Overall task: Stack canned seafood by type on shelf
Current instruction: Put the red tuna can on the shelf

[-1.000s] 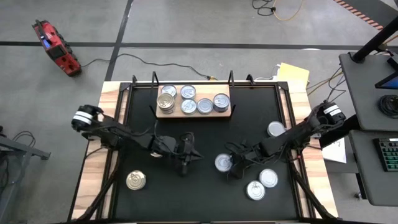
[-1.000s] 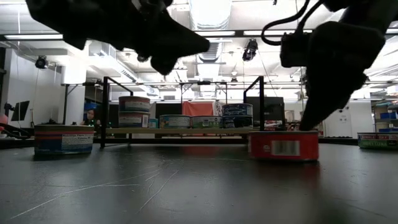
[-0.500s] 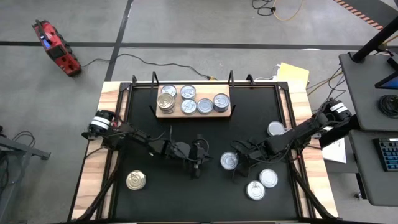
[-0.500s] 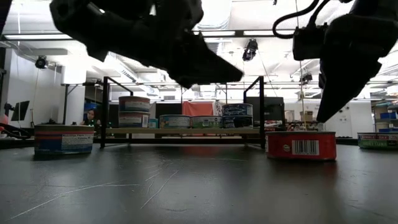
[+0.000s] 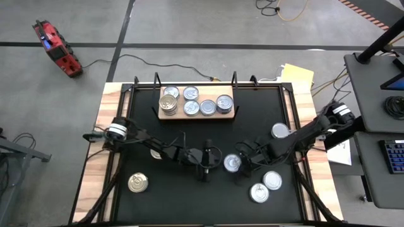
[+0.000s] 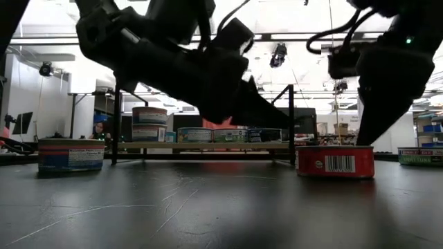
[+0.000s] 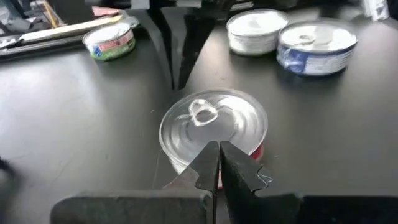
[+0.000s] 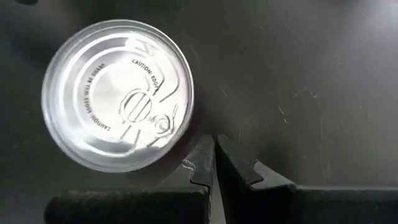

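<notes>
A silver-topped can with a red label [image 5: 232, 162] [image 7: 214, 124] [image 8: 118, 93] stands flat on the black table, between my two grippers. My left gripper [image 5: 214, 164] [image 7: 217, 157] is shut and low, its tips at the can's left rim. My right gripper [image 5: 243, 165] [image 8: 214, 152] is shut at the can's right side, slanting down. The wooden shelf [image 5: 214, 91] [image 6: 201, 146] at the far middle carries several cans, two of them stacked at its left end [image 6: 149, 123]. My left gripper's shut fingertips [image 7: 208, 163] lie over the can's left rim [image 7: 186, 163], coming nearly level from the table's left; I cannot tell whether they touch it. My right gripper's shut fingertips [image 8: 202, 155] sit right beside the can's rim [image 8: 185, 134], slanting down from the right; I cannot tell whether they touch it.
Loose cans stand on the table: a gold-topped one [image 5: 138, 183] near left, a silver one [image 5: 281, 130] at right, and two more [image 5: 273, 180] [image 5: 259, 193] near right. Another can [image 5: 156, 153] shows partly under my left arm. Black frame posts [image 6: 115, 124] flank the shelf.
My left gripper has gone down and toward the table's right, up to the red-labelled can, rolling a little as it went. The can has slid a short way toward the table's right, with my right gripper staying beside it. Both grippers have stayed shut.
</notes>
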`<state>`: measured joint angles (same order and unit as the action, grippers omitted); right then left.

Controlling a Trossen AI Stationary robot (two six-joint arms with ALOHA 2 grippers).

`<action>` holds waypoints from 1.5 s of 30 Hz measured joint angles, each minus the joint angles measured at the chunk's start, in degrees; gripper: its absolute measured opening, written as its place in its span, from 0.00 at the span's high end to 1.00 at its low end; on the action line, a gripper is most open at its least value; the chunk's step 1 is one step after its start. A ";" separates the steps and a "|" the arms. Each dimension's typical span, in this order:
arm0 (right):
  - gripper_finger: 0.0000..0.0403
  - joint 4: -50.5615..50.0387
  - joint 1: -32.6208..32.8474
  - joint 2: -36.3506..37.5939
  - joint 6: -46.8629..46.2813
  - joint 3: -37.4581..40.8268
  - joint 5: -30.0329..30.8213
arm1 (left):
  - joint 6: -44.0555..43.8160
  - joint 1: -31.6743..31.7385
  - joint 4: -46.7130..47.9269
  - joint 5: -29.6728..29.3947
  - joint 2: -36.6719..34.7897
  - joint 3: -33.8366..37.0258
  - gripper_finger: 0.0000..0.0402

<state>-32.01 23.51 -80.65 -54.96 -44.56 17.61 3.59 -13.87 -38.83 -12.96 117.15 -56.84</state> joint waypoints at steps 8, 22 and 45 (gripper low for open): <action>0.98 8.36 0.16 -5.51 0.97 0.00 -1.08 | 0.04 -0.07 -1.67 0.01 1.53 -0.48 1.00; 0.98 10.34 0.20 -5.26 -0.60 0.00 -1.76 | -1.45 -1.36 3.12 1.97 1.46 -0.39 1.00; 0.58 10.02 0.09 3.53 -2.29 0.00 -5.69 | -2.64 -1.99 4.82 1.78 1.35 -0.10 1.00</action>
<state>-21.98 23.59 -77.12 -57.25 -44.56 11.91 0.95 -15.86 -34.02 -11.18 118.50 -56.95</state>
